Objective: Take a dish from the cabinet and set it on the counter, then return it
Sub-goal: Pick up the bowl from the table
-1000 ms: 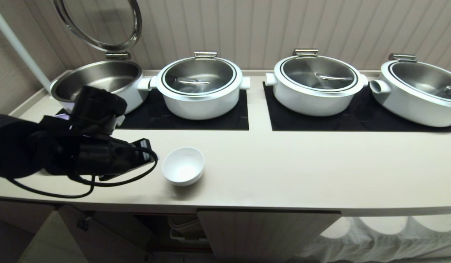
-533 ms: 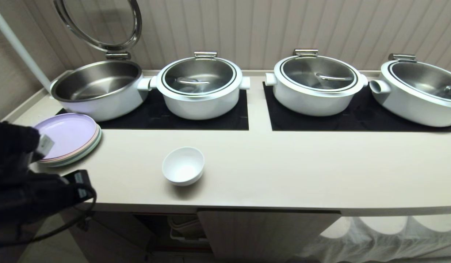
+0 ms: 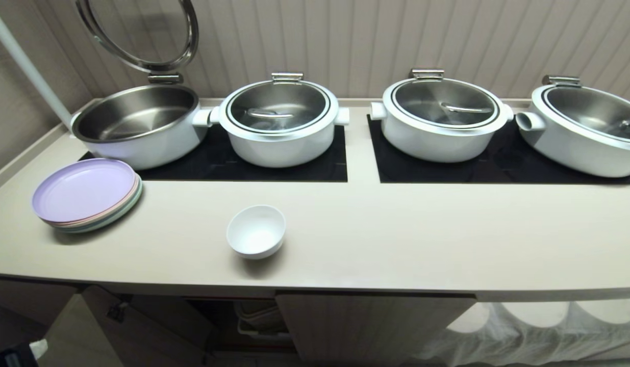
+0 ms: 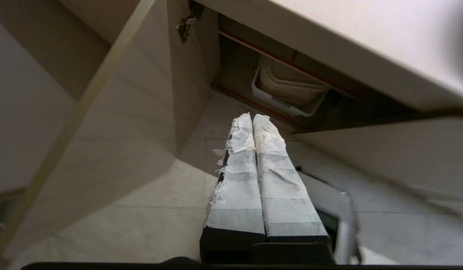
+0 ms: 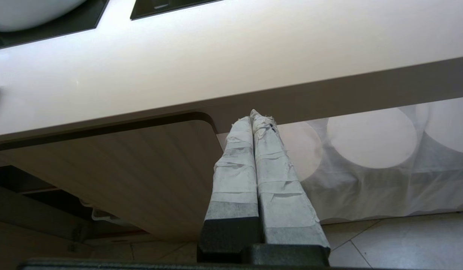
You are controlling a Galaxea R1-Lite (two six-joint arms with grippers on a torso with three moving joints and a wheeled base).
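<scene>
The dish (image 3: 256, 232), a small white bowl, stands upright and alone near the front edge of the cream counter (image 3: 396, 239). Only the tip of my left gripper shows in the head view, at the bottom left corner. The left wrist view has my left gripper (image 4: 253, 117) shut and empty, low in front of the cabinet (image 4: 231, 71), whose door (image 4: 115, 123) stands open. A white tray with stacked pale items (image 4: 287, 90) sits on the red-edged shelf inside. My right gripper (image 5: 255, 115) is shut on nothing, parked below the counter edge (image 5: 291, 93) beside a closed fluted door (image 5: 122, 168).
A stack of lilac and green plates (image 3: 85, 196) lies at the counter's left. Several white pots stand on two black mats (image 3: 253, 163) at the back, the leftmost pot (image 3: 136, 122) with its lid raised. A white cloth (image 3: 524, 326) hangs under the counter at the right.
My left arm has pulled away from beside the bowl, swung left and down off the counter, and almost left the head view. The bowl has stayed in place.
</scene>
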